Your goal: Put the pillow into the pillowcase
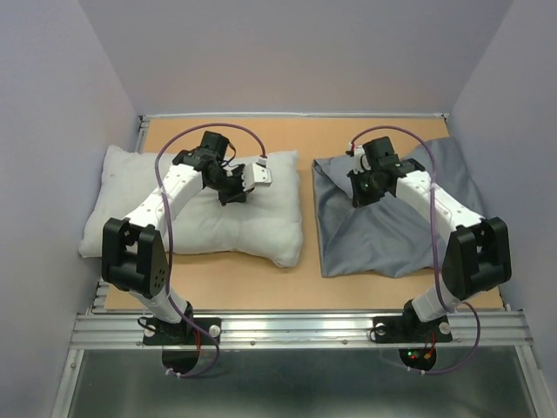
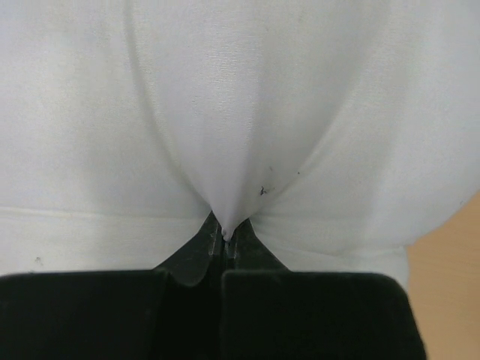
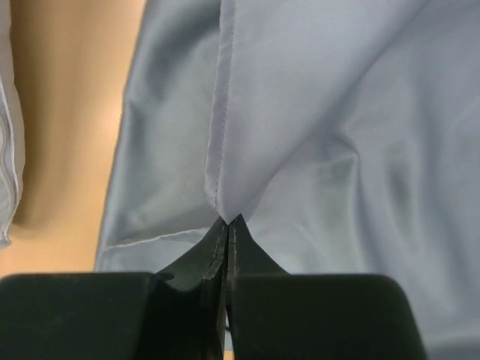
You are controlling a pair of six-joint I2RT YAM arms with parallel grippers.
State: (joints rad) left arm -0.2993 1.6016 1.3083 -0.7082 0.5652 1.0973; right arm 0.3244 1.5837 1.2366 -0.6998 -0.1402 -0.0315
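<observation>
One pillow (image 1: pixel 252 228) in left fingers (image 2: pixel 196 253), one pillowcase (image 1: pixel 374 237) in right fingers (image 3: pixel 201 256)

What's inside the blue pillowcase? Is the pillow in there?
No, the pillow lies apart on the table, to its left. The pillowcase looks flat and rumpled, its hem pinched in the right pincer. The cloth hides whatever may be inside.

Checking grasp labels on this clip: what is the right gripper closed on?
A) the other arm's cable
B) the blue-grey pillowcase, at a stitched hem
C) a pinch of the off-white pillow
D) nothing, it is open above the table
B: in the right wrist view the right gripper is shut on a fold of the pillowcase, where a stitched hem runs down to its tips. The pillow is pinched by the left gripper.
</observation>
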